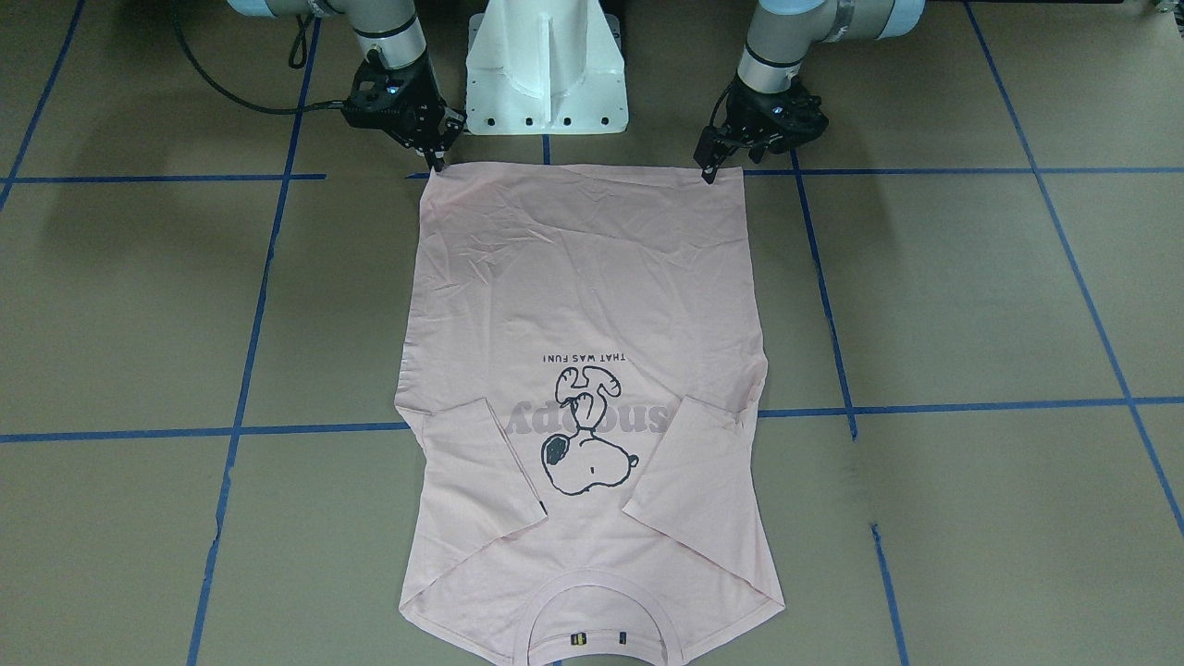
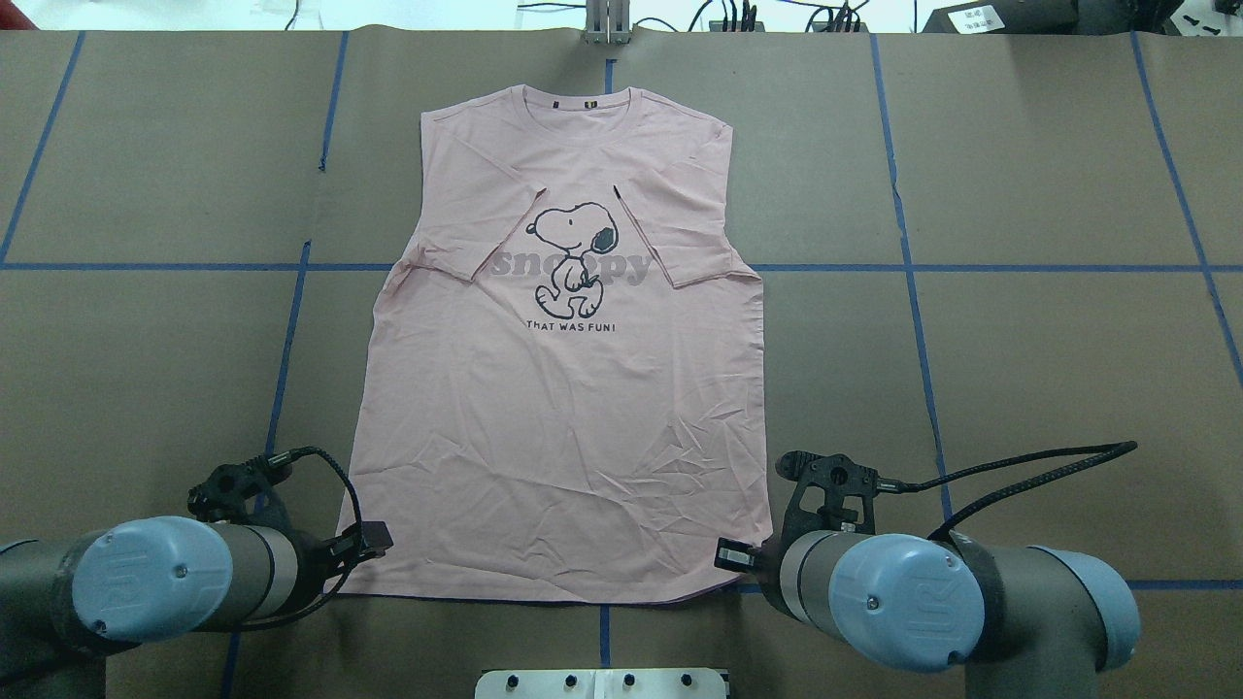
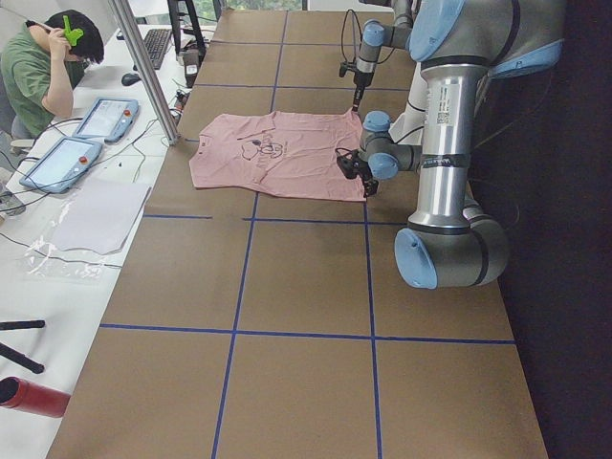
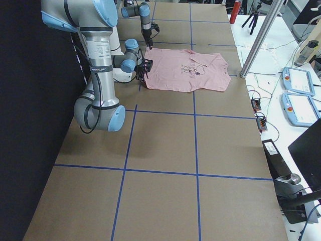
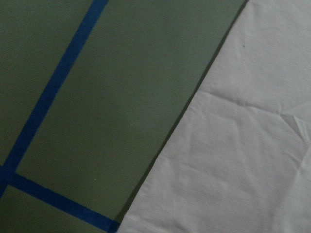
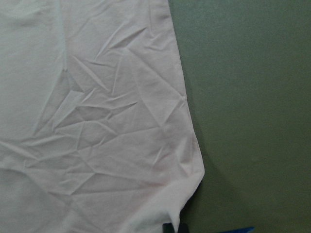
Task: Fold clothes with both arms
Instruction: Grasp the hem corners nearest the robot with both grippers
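— What is the worktop (image 2: 1020, 388) like?
— A flat, matte brown board, split into big squares by blue tape lines (image 2: 971, 268). A white pedestal (image 1: 546, 74) stands at the robot's edge, between the two arms.

— And the T-shirt (image 2: 563, 417)?
— It is spread flat near the middle, print side up. The collar is at the edge far from the robot and the hem is toward the pedestal. Both sleeves are folded inward over the chest, flanking the dog print (image 2: 573, 257). The lower half is creased.

— The jaws?
— The left gripper (image 1: 708, 174) and the right gripper (image 1: 433, 165) each point down at one hem corner. The left jaws are wide open and the right jaws nearly closed, with their tips at the cloth edge. The right jaws have fabric pinched between them; I cannot tell whether any is pinched between the left jaws.

— The room around it?
— Along the side opposite the robot runs a white side bench (image 3: 38, 287) with two pendants (image 3: 107, 117) and a clear plastic sheet (image 3: 96, 215) on it. A metal pole (image 3: 143, 67) rises at the worktop's edge. A person (image 3: 43, 72) in a green top sits by the bench, and a red bottle (image 3: 29, 395) lies at its near end.
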